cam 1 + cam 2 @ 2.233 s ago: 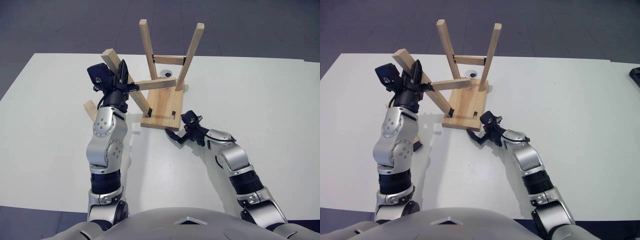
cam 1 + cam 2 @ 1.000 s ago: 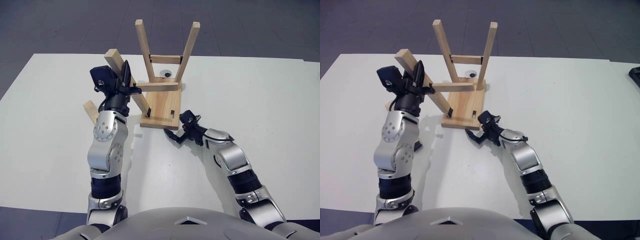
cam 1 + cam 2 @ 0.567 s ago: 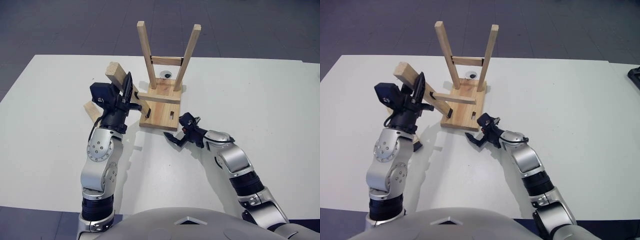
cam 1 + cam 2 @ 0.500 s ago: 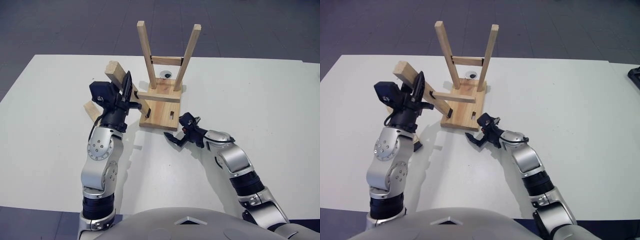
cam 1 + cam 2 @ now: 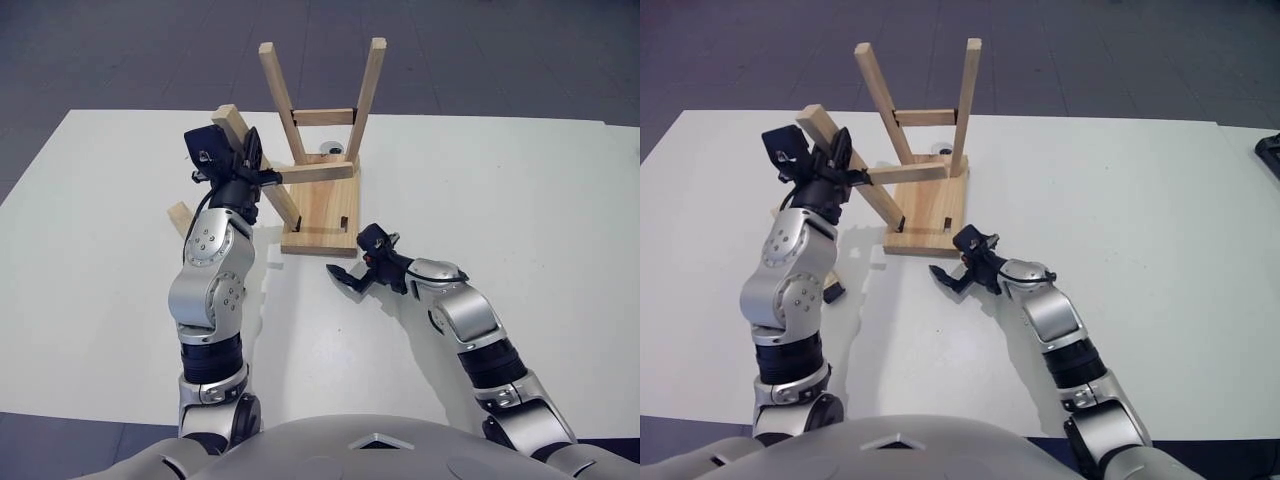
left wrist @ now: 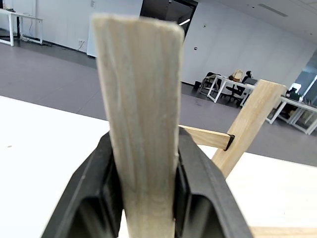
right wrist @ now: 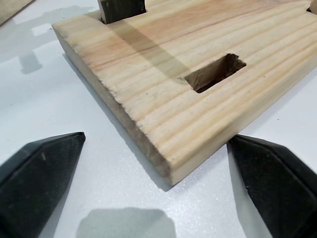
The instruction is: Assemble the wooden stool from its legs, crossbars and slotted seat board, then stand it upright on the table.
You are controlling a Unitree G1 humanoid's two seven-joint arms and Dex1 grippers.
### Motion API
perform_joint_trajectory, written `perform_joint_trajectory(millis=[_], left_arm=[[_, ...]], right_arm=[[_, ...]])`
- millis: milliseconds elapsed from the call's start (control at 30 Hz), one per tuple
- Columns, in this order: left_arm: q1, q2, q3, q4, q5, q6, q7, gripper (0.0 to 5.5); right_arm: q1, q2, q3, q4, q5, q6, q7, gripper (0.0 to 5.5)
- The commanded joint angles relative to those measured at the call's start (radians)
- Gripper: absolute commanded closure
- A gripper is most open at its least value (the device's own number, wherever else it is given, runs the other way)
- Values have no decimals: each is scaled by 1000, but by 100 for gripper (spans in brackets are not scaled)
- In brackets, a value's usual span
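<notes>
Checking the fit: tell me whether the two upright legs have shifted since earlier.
Yes. The upright legs have tipped toward the robot's left, against the far edge of the table; the near edge of the seat board stays put.

The seat board (image 7: 163,84) was pale honey wood with straight reddish grain. The leg (image 6: 141,99) in the black left gripper (image 6: 143,144) was paler, grey-streaked. The right gripper (image 7: 156,166) was black; the table (image 5: 560,200) white.

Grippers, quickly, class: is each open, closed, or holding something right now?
Left gripper: closed on the slanted stool leg.
Right gripper: open, empty, at the seat board's corner.
</notes>
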Motion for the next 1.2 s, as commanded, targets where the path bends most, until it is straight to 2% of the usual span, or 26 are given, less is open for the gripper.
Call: perform_joint_trajectory(millis=[33,167,367,733,1000,1200], left_arm=[[242,104,-134,31,73,179,-44,446],[394,185,-156,-31,87,195,-77,446],[404,222,-143,125,115,138,-102,445],[126,100,-102,149,1,188,-103,445],[57,36,-84,112,-62,209,-120,445],[49,34,-68,116,-66,206,-128,445]], right_arm=[[15,-9,16,23,-18,38,-9,10],[23,-14,1,-10,-12,57,-14,10],[7,-12,-2,1,-13,61,-15,10],[-18,-18,-4,29,-17,46,-6,10],[-18,-15,-11,41,-13,37,-4,10],[-19,-13,-17,47,-12,33,-3,10]])
